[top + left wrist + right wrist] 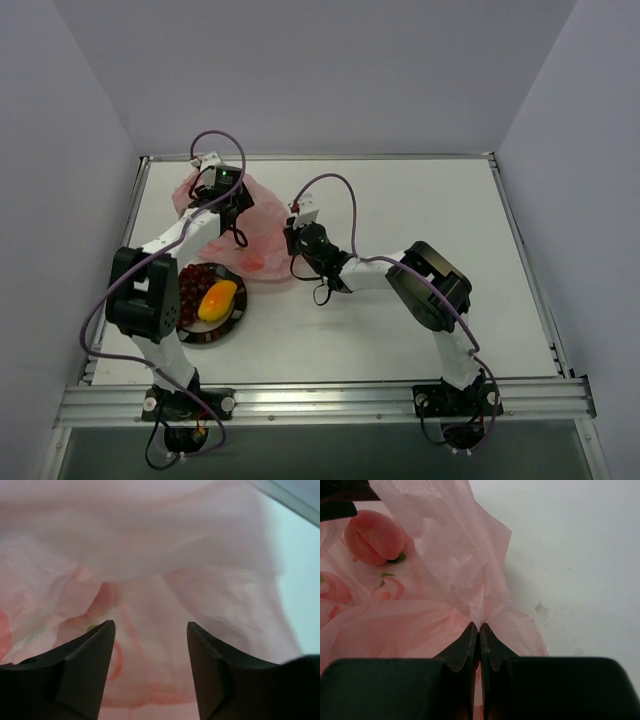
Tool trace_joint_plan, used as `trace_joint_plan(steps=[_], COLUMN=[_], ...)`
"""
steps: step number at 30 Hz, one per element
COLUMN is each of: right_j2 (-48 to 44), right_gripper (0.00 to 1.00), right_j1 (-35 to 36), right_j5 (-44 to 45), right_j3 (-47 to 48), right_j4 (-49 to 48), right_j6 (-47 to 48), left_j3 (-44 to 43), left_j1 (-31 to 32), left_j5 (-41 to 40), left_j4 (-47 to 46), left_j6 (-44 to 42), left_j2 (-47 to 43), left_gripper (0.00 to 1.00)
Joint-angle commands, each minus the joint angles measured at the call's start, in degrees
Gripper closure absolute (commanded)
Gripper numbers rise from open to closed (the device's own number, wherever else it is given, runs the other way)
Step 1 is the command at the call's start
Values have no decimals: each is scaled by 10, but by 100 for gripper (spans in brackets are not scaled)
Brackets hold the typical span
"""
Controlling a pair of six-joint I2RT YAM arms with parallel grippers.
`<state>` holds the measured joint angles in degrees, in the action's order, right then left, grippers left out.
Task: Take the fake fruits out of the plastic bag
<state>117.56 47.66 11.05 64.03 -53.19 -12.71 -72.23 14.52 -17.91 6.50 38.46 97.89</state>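
Along the bottom edge of the top view runs a ribbed aluminium rail [320, 400], with both arm bases bolted to it and purple cables [95, 320] looping off them. Just above it, at lower left, a round black-rimmed plate [238, 318] sits on the white matte table [420, 200] and carries the smooth orange-yellow mango [218, 300] and the knobbly dark red grape bunch [192, 285], side by side and touching. Further up, at centre left, the plastic bag [262, 215] lies crumpled, thin and translucent pink. The right gripper [479, 627] has its black fingers pressed together on a bunched fold at the bag's right edge. In the right wrist view the round pink peach [372, 537], with a green leaf at its stem, rests in the upper left on pink film. The left gripper [150, 626] is over the bag's upper part with its dark, wedge-shaped fingers spread apart, clamping nothing, and crinkled film fills the view beyond them. A faint dark speck [540, 609] marks the table near the bag. Plain pale lavender-grey walls [320, 70] box the table on three sides.
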Motion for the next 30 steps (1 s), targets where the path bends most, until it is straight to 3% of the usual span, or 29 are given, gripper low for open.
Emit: trace_joint_plan(steps=[1, 7, 10, 22, 30], right_j2=[-10, -12, -9, 1, 1], right_gripper=[99, 99, 99, 99, 99], right_j1=[-3, -5, -5, -6, -7], right_j5=[-9, -16, -19, -27, -30], right_j3=[23, 22, 22, 33, 33], right_j4=[-14, -14, -13, -3, -2], right_j6=[-8, -12, -14, -16, -19], left_j3=[-47, -42, -27, 31, -5], left_j1=[-24, -53, -55, -55, -76], left_j5=[-32, -29, -39, -102, -131], left_j4=[31, 17, -2, -6, 21], left_j6=[-14, -23, -28, -32, -41], left_j2=[41, 57, 46, 0, 56], left_gripper=[39, 16, 11, 7, 7])
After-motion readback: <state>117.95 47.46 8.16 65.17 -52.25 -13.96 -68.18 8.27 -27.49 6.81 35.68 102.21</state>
